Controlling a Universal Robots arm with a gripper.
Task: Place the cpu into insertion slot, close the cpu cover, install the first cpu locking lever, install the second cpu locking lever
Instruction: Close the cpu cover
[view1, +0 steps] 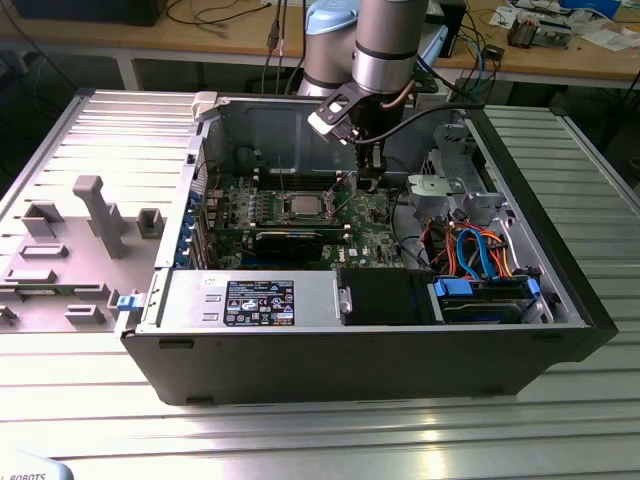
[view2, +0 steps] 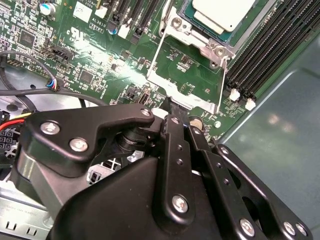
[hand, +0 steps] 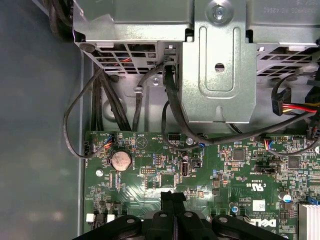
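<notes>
In the exterior view you see the open computer case (view1: 350, 370) lying on the slatted metal desk (view1: 300, 440). The arm (view1: 385, 50) reaches down into it, and the hand (view1: 372, 180) sits low over the green board (view1: 375, 225), near the cpu (view1: 300, 207) on the exterior view's right of it. Along the case's near wall are a power supply (view1: 190, 300) with a black-and-white label (view1: 255, 300) and a bay of blue and orange cables (view1: 480, 255). The second wrist view gives you what that one cannot: the cpu (view2: 222, 12) lies seated in the insertion slot (view2: 197, 42). The cpu cover (view2: 195, 99) is swung open beside it, with bare board showing through its cut-out. The hand's fingers (view2: 167, 140) are drawn together to a thin seam, tips touching the cover's free edge; you cannot tell whether they pinch it. The first wrist view shows you the closed tips (hand: 173, 196) over another stretch of board carrying white print, a coin battery (hand: 120, 160) and black leads (hand: 100, 115), below a metal drive cage (hand: 220, 75).
</notes>
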